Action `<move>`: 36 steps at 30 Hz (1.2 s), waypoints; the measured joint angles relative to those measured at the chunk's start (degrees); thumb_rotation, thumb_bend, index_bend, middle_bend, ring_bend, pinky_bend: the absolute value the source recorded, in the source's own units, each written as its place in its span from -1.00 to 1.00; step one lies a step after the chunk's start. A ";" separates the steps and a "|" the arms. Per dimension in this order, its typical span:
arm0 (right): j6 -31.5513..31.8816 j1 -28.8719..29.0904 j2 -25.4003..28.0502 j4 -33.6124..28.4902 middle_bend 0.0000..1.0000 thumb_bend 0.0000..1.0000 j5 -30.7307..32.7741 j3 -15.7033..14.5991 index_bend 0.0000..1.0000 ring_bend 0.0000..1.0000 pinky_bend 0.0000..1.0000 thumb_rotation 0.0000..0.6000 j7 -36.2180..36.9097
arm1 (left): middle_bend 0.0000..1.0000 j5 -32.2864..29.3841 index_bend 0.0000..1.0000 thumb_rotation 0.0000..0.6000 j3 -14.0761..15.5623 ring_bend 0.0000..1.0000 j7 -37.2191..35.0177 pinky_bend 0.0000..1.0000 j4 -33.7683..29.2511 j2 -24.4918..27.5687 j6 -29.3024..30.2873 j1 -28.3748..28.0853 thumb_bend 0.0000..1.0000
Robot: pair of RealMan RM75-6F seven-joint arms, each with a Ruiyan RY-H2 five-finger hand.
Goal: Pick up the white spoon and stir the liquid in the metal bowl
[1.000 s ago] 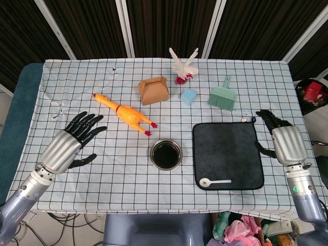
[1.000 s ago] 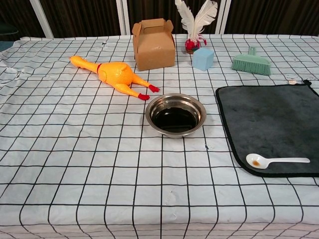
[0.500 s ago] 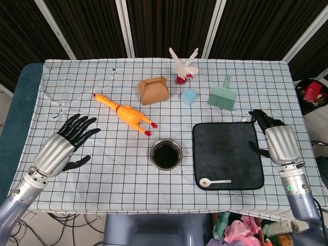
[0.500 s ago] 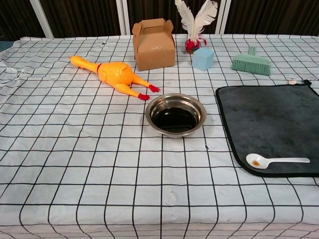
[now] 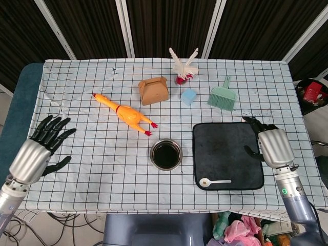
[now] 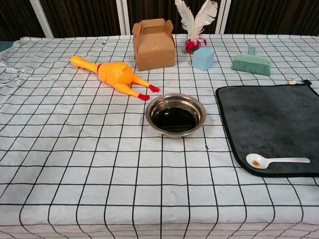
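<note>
The white spoon (image 5: 214, 181) (image 6: 275, 161) lies flat at the near edge of a dark grey mat (image 5: 227, 155) (image 6: 271, 127), bowl end to the left, with a brown drop in it. The metal bowl (image 5: 165, 154) (image 6: 176, 114) of dark liquid stands left of the mat. My right hand (image 5: 269, 144) hovers over the mat's right edge, fingers apart, holding nothing, up and to the right of the spoon. My left hand (image 5: 40, 148) is far left near the table edge, fingers spread, empty. Neither hand shows in the chest view.
A yellow rubber chicken (image 5: 125, 114) lies up and left of the bowl. At the back stand a brown cardboard box (image 5: 153, 90), a white feather ornament (image 5: 183, 65), a light blue cube (image 5: 188, 96) and a green hand brush (image 5: 222, 95). A checked cloth (image 5: 102, 169) covers the table.
My left hand has drawn back to the left and toward the near edge. My right hand has moved inward to the left, over the mat's right edge. Spoon and bowl have not moved.
</note>
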 measured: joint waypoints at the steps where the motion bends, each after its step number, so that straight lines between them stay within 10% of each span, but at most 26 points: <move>1: -0.60 -0.08 0.49 -0.75 0.17 -0.62 0.47 -0.25 -0.63 0.52 0.50 1.00 -0.06 | -0.92 -0.15 -0.71 1.00 0.55 -1.00 0.46 -1.00 0.42 -0.05 1.28 1.40 -0.58; 17: -10.49 0.20 -1.09 -10.23 0.64 -0.61 6.22 -8.01 -0.34 0.93 0.78 1.00 -8.91 | -0.93 -3.62 -0.71 1.00 6.60 -1.00 -4.07 -1.00 9.77 -3.11 7.09 12.45 -0.58; 36: -14.12 3.29 -15.47 0.43 0.70 -0.48 11.62 -9.64 -0.20 0.99 0.79 1.00 -14.30 | -0.93 -7.07 -0.71 1.00 4.93 -1.00 -4.81 -1.00 9.31 -2.89 4.24 12.80 -0.58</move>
